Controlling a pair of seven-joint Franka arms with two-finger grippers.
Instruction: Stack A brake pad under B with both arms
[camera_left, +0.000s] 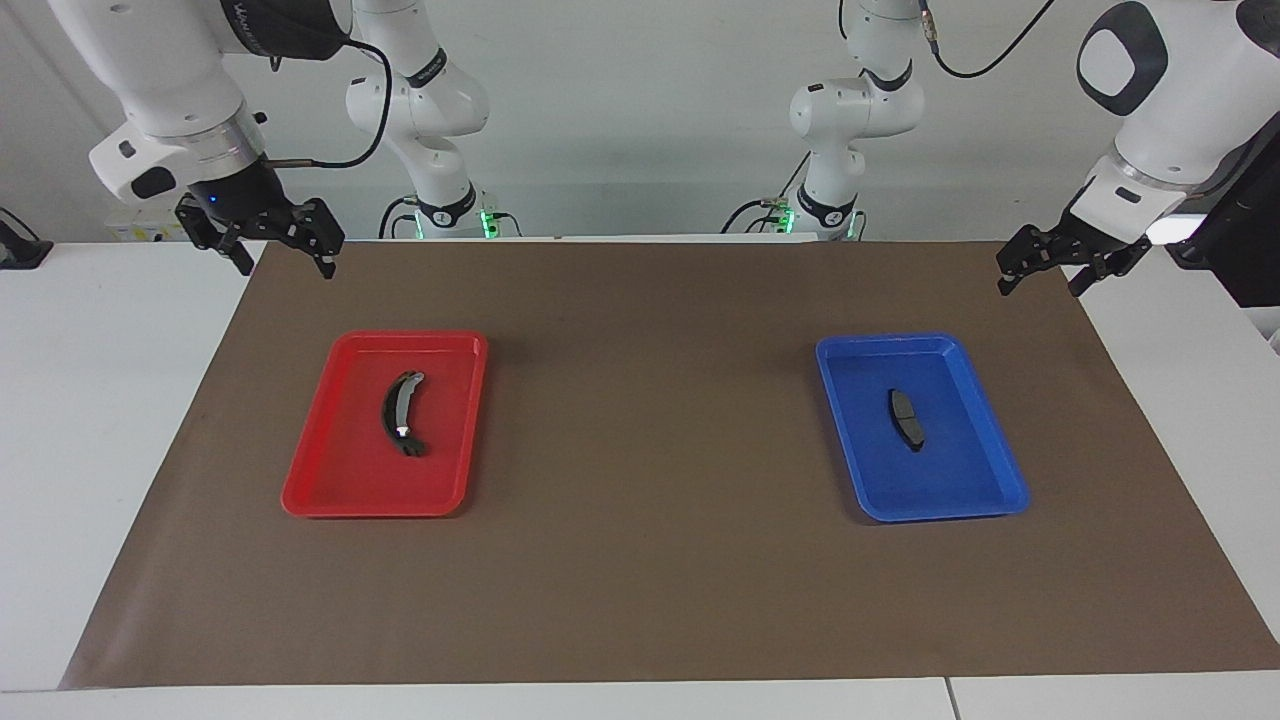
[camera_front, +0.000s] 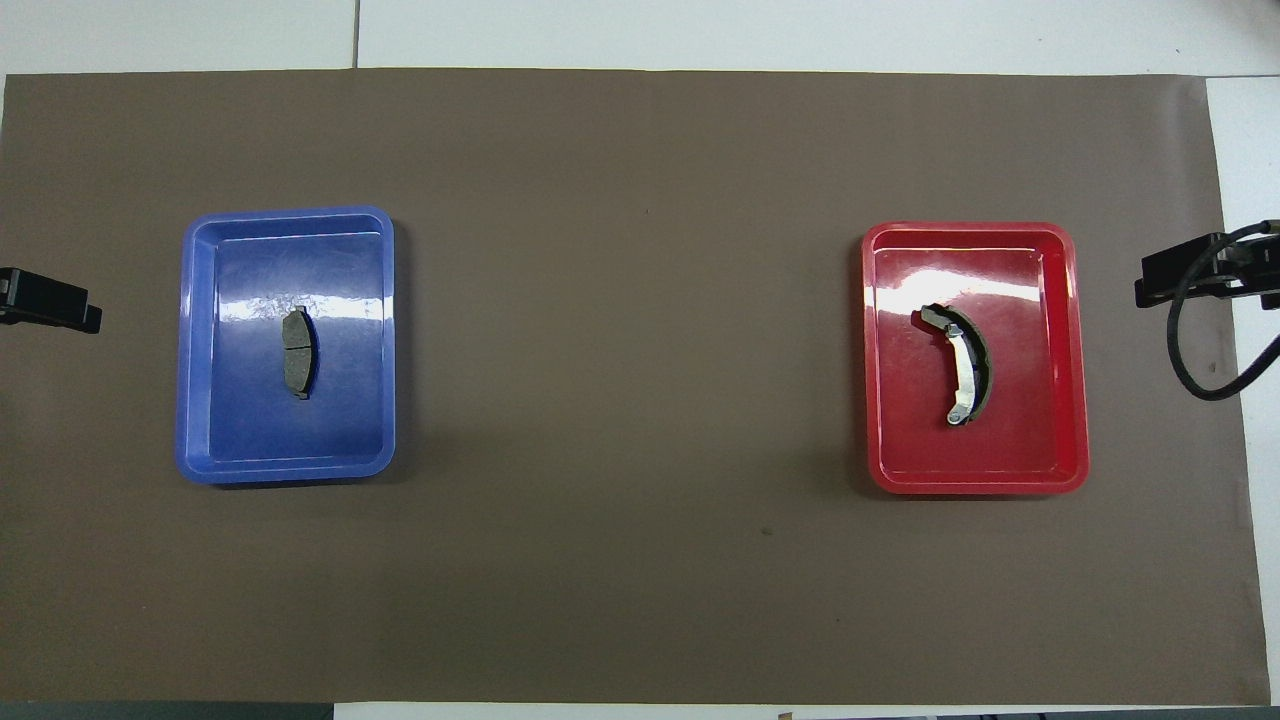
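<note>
This looks like a robot lab: four white robot arms (camera_left: 430, 110) stand with cables and green lights at a plain white bench (camera_left: 110, 400) covered by a brown mat (camera_left: 650, 560), in front of a bare white wall (camera_left: 640, 120).

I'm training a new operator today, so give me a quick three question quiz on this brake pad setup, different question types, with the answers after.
1. True or false: the short grey brake pad lies in the red tray.
2. Which piece has a silvery inner strip? A) the short pad B) the crescent-shaped piece
3. Fill in: both grippers are ____ and hold nothing.

Key:
1. False; it lies in the blue tray, toward the left arm's end.
2. B.
3. Open; the left gripper and right gripper hang over the brown mat's opposite ends.
</note>
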